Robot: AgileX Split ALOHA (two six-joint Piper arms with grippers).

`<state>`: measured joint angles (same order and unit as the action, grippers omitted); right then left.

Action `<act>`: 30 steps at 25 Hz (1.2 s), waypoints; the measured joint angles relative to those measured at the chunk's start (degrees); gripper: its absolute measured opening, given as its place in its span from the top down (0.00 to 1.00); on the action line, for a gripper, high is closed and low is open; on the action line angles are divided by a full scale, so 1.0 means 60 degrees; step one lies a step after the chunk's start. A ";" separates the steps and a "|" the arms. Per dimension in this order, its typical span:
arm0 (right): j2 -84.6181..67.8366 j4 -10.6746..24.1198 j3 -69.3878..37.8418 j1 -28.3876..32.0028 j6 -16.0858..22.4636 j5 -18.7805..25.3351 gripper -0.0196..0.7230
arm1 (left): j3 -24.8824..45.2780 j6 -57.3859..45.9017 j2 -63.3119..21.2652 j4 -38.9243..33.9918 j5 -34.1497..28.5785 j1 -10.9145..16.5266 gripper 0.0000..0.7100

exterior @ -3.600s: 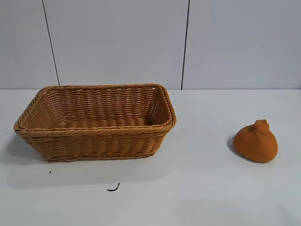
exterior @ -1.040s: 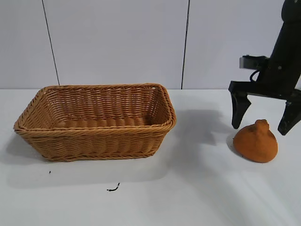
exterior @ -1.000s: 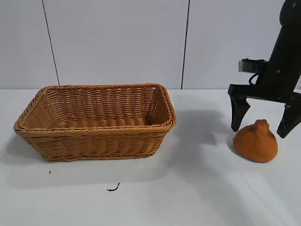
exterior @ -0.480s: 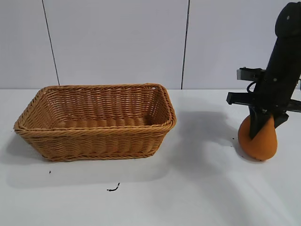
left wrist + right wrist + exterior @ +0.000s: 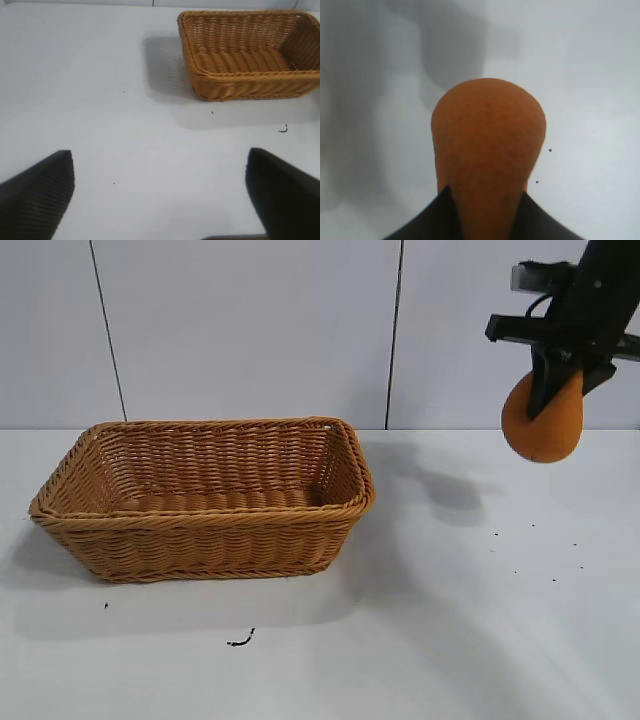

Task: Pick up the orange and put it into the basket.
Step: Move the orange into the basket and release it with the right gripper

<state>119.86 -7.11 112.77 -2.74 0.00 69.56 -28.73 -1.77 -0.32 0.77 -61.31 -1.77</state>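
The orange [image 5: 543, 422] hangs high above the table at the right, its narrow neck pinched by my right gripper [image 5: 556, 380], which is shut on it. In the right wrist view the orange [image 5: 487, 145] fills the middle, and the black fingers [image 5: 432, 220] squeeze its neck from both sides. The basket [image 5: 205, 495], tan woven wicker, stands on the table at the left with nothing in it, well to the left of the orange. In the left wrist view my left gripper [image 5: 160, 165] is open above bare table, and the basket [image 5: 250, 55] lies farther off.
A small black scrap [image 5: 241, 641] lies on the white table in front of the basket. A few dark specks [image 5: 520, 550] dot the table below the lifted orange. A grey panelled wall stands behind the table.
My right gripper came down over the orange, shut on its neck and has lifted it clear of the table. The basket has not moved.
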 joint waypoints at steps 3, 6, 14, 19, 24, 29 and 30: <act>0.0000 0.0011 0.0047 -0.0556 0.0061 0.0010 0.87 | 0.0000 0.0000 0.0000 0.0000 0.0000 0.0000 0.06; 0.0000 0.0002 0.0047 -0.1345 0.0112 0.0029 0.87 | 0.0000 0.0000 0.0000 0.0000 0.0000 0.0000 0.06; 0.0009 -0.0007 0.0047 -0.3802 0.0371 -0.1129 0.87 | 0.0000 0.0000 0.0000 0.0000 0.0000 0.0000 0.06; 0.0272 -0.0007 0.0066 -0.4936 0.0675 -0.2360 0.87 | 0.0000 0.0000 0.0000 0.0000 0.0000 0.0000 0.06; 0.1341 -0.0007 0.0066 -0.5449 0.0974 -0.3404 0.87 | 0.0000 0.0000 0.0000 0.0000 0.0000 0.0000 0.06; 0.2402 0.0114 0.0066 -0.5465 0.1160 -0.3820 0.87 | 0.0000 0.0000 0.0000 0.0000 0.0000 0.0000 0.06; 0.2556 0.0151 0.0066 -0.5465 0.1160 -0.3850 0.87 | 0.0000 0.0000 0.0000 0.0000 0.0000 0.0000 0.06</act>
<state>135.20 -6.20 113.16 -35.53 6.96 46.46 -28.73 -1.77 -0.32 0.77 -61.31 -1.77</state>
